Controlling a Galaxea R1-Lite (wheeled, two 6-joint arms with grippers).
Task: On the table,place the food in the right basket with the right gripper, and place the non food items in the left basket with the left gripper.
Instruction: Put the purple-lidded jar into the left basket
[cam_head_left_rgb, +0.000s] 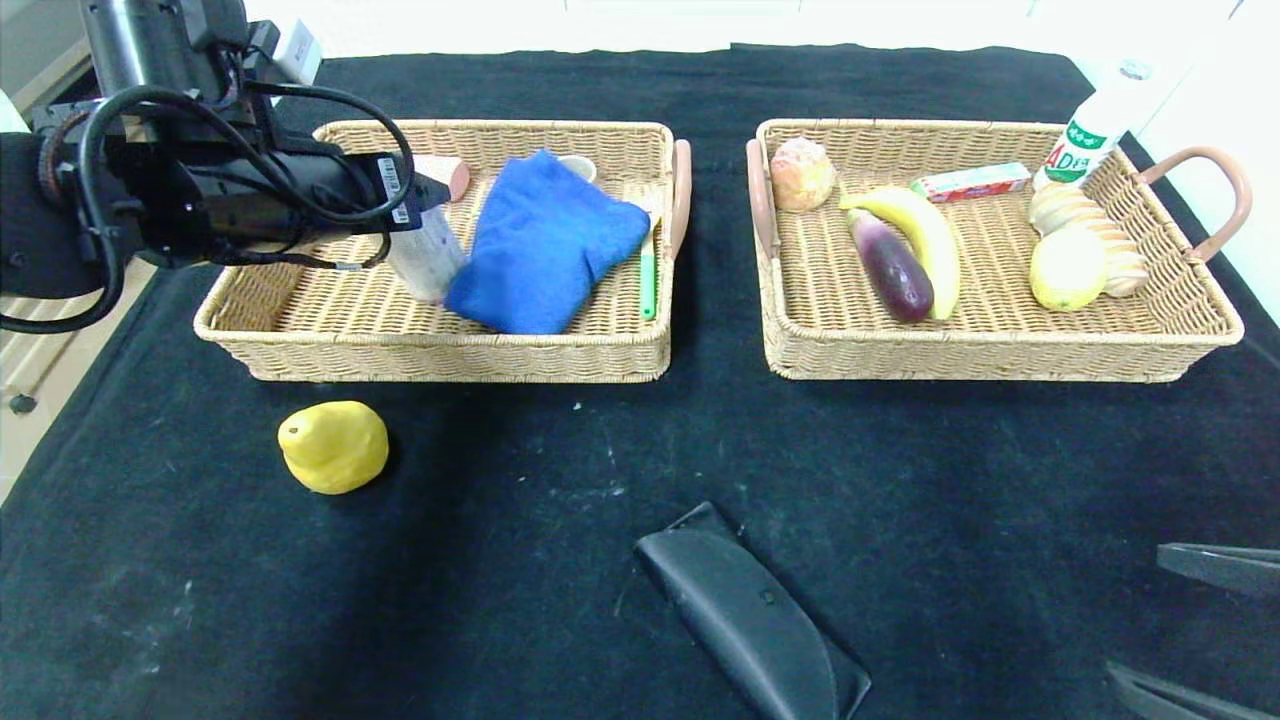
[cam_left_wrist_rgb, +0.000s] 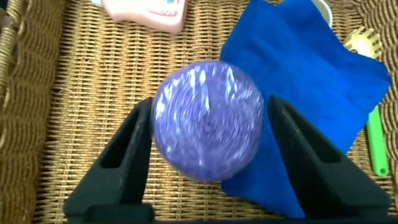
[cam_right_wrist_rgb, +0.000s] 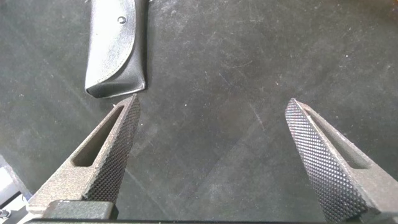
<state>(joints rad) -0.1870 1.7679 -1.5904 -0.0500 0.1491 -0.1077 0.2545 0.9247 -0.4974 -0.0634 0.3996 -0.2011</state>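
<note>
The left end effector hangs over the left basket, its fingers spread on either side of a purple-capped bottle. A sliver of gap shows at each side in the left wrist view, so it looks freed or about to be, though I cannot tell for certain that the pads are clear of it. In the head view the bottle stands tilted on the basket floor, leaning against a blue cloth at its 3 o'clock. A pink item lies beyond the bottle near the far rim, and a green-handled utensil lies along the cloth's 3 o'clock edge.

The right end effector is parked low at 4 o'clock of the surface, fingers spread wide and holding nothing.

The right basket already holds a banana, an eggplant, a bread roll, a yellow fruit beside some sliced pieces, a small wrapped bar, and a white drink bottle at its far corner.

By my reading the sorting is nearly finished. Two things remain on the surface: a yellow pear at 8 o'clock, which belongs in the right basket, and a black case at 6 o'clock, which belongs in the left one.
</note>
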